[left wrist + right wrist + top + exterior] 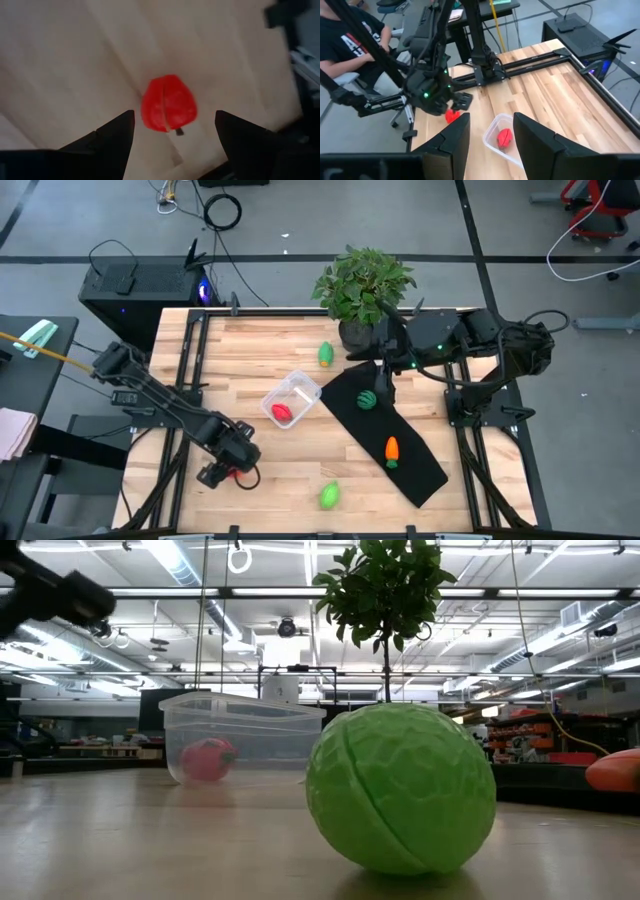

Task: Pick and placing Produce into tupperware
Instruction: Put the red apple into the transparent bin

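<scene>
Your left gripper [175, 131] hangs over the bench's [280, 470] front-left area, fingers released and straddling a red piece [168, 103] on the wood. The tupperware [291, 398] at mid-bench holds the other red piece [282, 413]. Your right gripper [491, 134], fingers apart, waits above the black mat [415, 460].

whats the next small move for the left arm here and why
Probably lower the left pincer straight down and shut it on the red piece. Its fingers are open and the red piece lies on the table between them, not yet gripped. The tupperware already holds one red piece, so this loose one looks next. The right pincer waits, open, near the plant.
</scene>
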